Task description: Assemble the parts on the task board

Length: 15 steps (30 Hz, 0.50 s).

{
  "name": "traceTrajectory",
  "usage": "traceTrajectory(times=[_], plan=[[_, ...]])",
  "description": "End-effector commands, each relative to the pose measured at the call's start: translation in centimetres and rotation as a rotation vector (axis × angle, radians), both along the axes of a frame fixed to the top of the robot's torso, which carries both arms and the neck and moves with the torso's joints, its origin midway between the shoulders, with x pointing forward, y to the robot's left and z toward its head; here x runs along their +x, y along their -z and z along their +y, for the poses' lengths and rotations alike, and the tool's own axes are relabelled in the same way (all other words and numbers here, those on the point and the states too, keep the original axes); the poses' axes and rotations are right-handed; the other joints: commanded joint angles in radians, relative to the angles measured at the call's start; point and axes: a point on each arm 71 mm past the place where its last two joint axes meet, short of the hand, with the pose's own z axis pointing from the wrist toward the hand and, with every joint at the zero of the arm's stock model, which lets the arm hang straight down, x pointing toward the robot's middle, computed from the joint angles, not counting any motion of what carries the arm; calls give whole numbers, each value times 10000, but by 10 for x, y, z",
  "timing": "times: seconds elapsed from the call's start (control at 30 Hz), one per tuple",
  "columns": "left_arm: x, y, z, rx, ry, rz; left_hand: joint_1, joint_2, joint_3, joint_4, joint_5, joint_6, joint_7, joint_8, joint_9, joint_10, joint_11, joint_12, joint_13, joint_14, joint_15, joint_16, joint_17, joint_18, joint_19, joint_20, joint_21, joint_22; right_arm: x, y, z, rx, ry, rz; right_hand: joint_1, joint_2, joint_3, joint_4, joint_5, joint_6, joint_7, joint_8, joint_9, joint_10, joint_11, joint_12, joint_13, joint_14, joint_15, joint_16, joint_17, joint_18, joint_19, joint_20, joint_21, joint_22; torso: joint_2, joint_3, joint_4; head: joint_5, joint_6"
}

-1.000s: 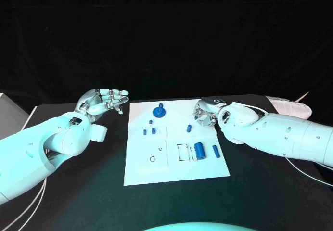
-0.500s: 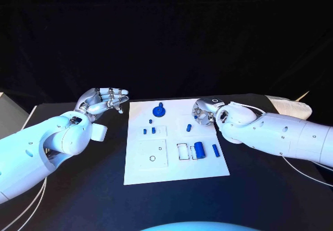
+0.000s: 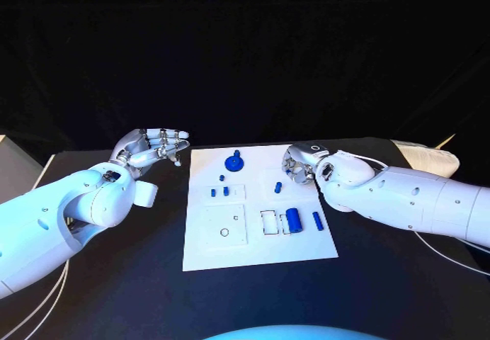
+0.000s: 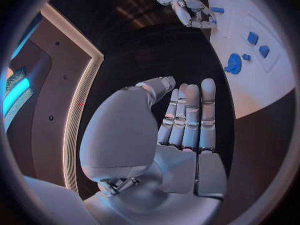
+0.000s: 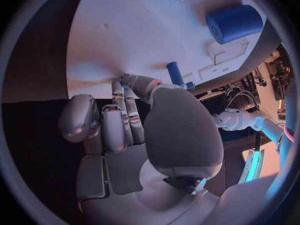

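On the black table the flat white task board [image 3: 259,234] carries small blue parts [image 3: 293,221], a round one and short cylinders; the left hand [image 3: 153,146] hovers beside it, fingers loosely curled, holding nothing, while the right wrist view shows the right hand [image 5: 134,112] curled over the board, a small blue part gripped at the fingertips

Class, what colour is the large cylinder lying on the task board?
Blue. The cylinder on the white task board shows best in the right wrist view.
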Motion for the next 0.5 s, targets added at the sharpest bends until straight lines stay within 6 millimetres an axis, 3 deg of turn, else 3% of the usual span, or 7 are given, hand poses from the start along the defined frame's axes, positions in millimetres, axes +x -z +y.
traceTrajectory(times=[0.03, 0.5], plan=[[0, -1, -1, -92, 56, 1, 32, 65, -59, -27, -14, 49, 47, 58, -20, -34, 50, 44, 16, -69, -2, -38, -19, 163, 33, -14, -67, -19, -4, 5, 5, -255, -79, -91, 42, 182, 9, -88, -32, 66, -8, 83, 47, 359, -253, 53, 26, 428, -81, 37, -22, -68, 11, -83, 50, 32, -1, 2, -11, 8, 1], [1, 0, 2, -66, 64, 37, 79, 51, -82, -57, -11, 35, 54, 56, -32, -76, 59, 39, 12, -64, -1, -54, -33, 163, 57, -19, -79, -32, -11, -11, 1, 1061, -123, -1778, 28, 174, 66, -190, 27, 104, -33, 139, 106, 462, -283, 43, 59, 432, -113, 86, 3, -91, 34, -120, 175, 187, -10, 15, -15, 23, 10]])
